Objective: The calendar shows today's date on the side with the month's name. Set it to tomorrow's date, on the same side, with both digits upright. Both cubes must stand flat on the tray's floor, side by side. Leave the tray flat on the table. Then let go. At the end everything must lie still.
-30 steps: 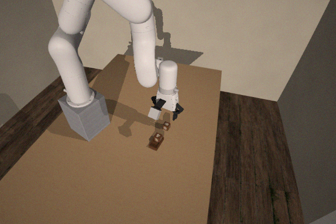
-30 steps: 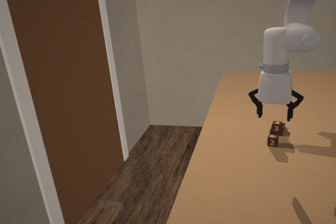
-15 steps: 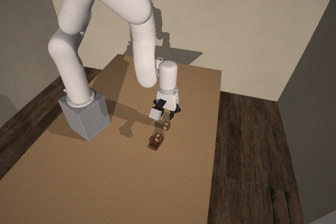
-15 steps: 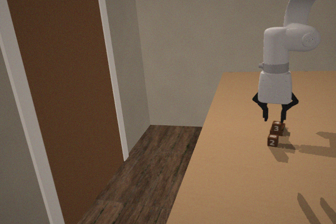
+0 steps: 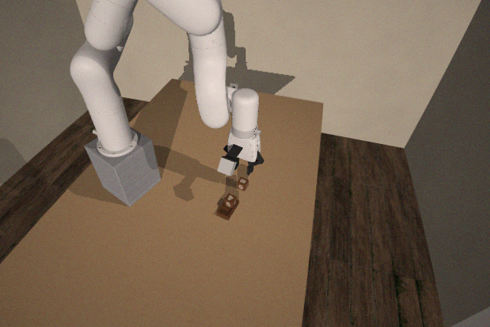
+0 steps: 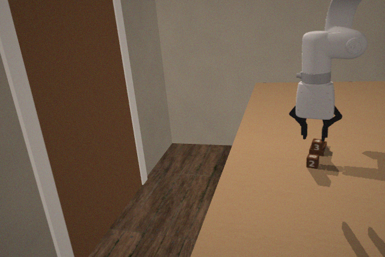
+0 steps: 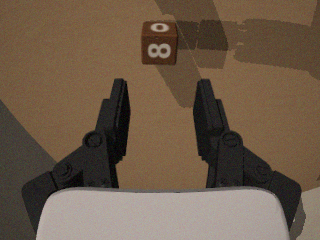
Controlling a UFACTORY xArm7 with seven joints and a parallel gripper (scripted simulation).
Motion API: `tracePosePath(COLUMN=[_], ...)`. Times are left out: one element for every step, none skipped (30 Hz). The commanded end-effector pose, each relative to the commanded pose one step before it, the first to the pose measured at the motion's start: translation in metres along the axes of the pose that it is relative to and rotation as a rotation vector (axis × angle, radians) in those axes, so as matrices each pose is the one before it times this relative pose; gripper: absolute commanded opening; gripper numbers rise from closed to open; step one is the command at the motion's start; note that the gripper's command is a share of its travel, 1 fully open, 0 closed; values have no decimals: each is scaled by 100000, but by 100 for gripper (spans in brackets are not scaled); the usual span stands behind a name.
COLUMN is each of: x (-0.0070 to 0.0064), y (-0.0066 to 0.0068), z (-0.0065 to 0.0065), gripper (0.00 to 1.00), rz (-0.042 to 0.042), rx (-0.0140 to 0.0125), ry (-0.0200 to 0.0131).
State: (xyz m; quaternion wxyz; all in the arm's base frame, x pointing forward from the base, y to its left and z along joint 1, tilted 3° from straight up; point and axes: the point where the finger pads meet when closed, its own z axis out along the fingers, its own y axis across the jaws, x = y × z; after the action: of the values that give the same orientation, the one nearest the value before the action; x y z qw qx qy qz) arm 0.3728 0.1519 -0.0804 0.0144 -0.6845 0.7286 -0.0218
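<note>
The gripper (image 5: 243, 170) (image 6: 314, 139) (image 7: 161, 95) is open, its fingers partly spread with nothing between them, above the tabletop (image 5: 197, 268) (image 6: 280, 201) (image 7: 65, 75), nearer the long edge opposite the arm's base than its near corners. The calendar tray (image 5: 226, 214) (image 6: 322, 150) lies inward of that edge, carrying one cube (image 5: 230, 201) (image 6: 316, 147), seating unclear. The loose cube (image 5: 242, 183) (image 6: 312, 161) (image 7: 159, 47), showing 8 on top, sits outside it, toward the wall-side short edge.
</note>
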Motion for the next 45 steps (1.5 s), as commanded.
tracePosePath(x=[-67,0,0,0,0,0,0,0,0,0,0,0,0,0,0,0,0,0,0,0,0,0,0,0,0,0,0,0,0,0,0,0,0,0,0,0,0,0,0,0,0,0,0,0,0], y=[-130,0,0,0,0,0,0,0,0,0,0,0,0,0,0,0,0,0,0,0,0,0,0,0,0,-1,-1,0,0,0,-1,0,0,-1,-1,0,0,0,0,-1,0,0,-1,0,0], z=[-93,0,0,0,0,0,0,0,0,0,2,4,8,13,18,24,31,38,0,0,46,54,63,71,79,87,95,103,111,118,125,132,138,143,148,0,0,152,155,158,161,162,162,163,162], gripper=[49,49,49,49,49,49,49,49,49,49,49,49,49,49,49,49,49,49,49,49,49,49,49,49,49,49,49,49,49,49,49,49,49,49,49,49,49,49,49,49,49,49,49,49,49], rz=[6,0,0,0,0,0,0,0,0,0,0,0,0,0,0,0,0,0,0,0,0,0,0,0,0,0,0,0,0,0,0,0,0,0,0,0,0,0,0,0,0,0,0,0,0], rx=[299,0,0,0,0,0,0,0,0,0,0,0,0,0,0,0,0,0,0,0,0,0,-1,-1,-1,0,0,0,0,0,0,0,0,0,0,0,0,0,0,0,0,0,0,0,0], ry=[-162,0,0,0,0,0,0,0,0,0,0,0,0,0,0,0,0,0,0,0,0,0,0,-1,-1,0,0,0,0,-1,1,0,-1,0,0,0,0,0,0,1,0,0,0,0,0])
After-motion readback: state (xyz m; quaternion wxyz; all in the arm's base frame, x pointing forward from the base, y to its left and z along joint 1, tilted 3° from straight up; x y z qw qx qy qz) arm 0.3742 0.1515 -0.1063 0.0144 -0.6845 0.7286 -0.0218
